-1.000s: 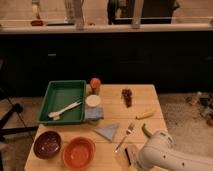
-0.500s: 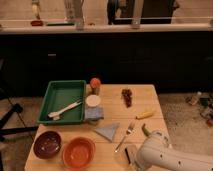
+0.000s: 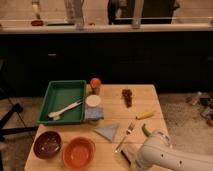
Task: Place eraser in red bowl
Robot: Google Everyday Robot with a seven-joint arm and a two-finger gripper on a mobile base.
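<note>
Camera view: the gripper (image 3: 131, 158) sits low at the table's (image 3: 150, 102) front edge, clenched on the eraser (image 3: 125, 151) as far as I can tell. A shallow corner grip could let it slip when lifted, or snag the fork (image 3: 125, 136) just beside. The red bowl (image 3: 79, 151) stands empty, well apart to the left. The green tray (image 3: 62, 94) holds a white utensil (image 3: 65, 108).

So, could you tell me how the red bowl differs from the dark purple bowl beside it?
The red bowl is bright orange-red; the purple bowl is dark maroon. The red bowl looks slightly larger than the purple bowl, and sits to its right, nearer the front of the table. Both are round, shallow and upright. The gripper is shut, low at the table's front right, apart from both bowls.
</note>
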